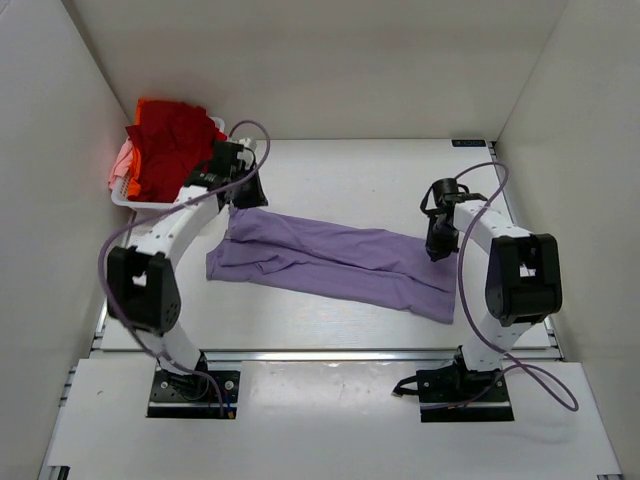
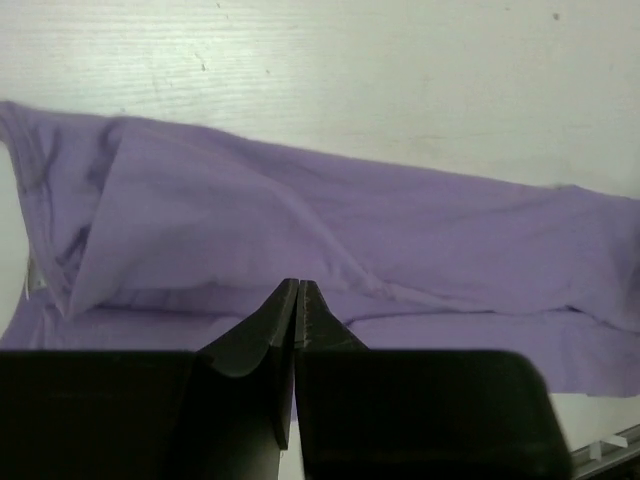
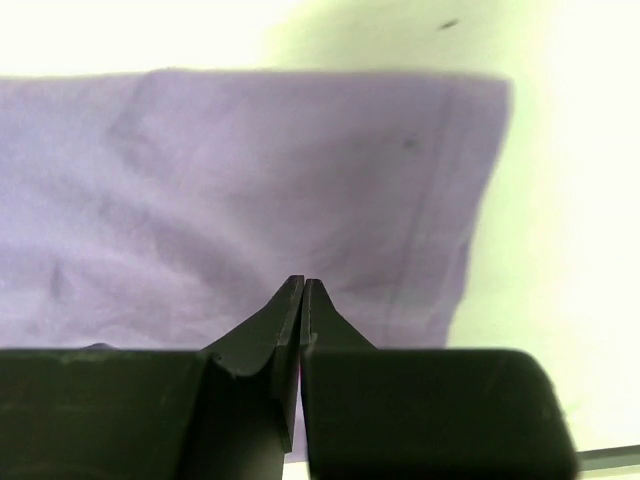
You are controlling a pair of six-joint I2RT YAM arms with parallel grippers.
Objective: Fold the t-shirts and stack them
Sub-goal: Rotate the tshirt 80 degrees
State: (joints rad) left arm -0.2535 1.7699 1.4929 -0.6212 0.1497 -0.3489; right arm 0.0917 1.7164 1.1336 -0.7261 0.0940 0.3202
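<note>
A lavender t-shirt (image 1: pixel 330 262) lies on the white table as a long band, folded lengthwise and running from back left to front right. My left gripper (image 1: pixel 240 196) is shut and hovers over its left end; in the left wrist view the closed tips (image 2: pixel 299 285) sit above the cloth (image 2: pixel 300 210) with nothing between them. My right gripper (image 1: pixel 440 250) is shut over the band's right end; its closed tips (image 3: pixel 303 283) show above the lavender hem area (image 3: pixel 250 180). A red shirt (image 1: pixel 175 145), an orange one (image 1: pixel 152 105) and a pale pink one (image 1: pixel 120 165) are heaped at the back left.
A white plastic basket (image 1: pixel 135 203) holds the heap in the back left corner, just behind my left wrist. White walls close in the table on the left, back and right. Bare table (image 1: pixel 360 175) lies behind the lavender shirt.
</note>
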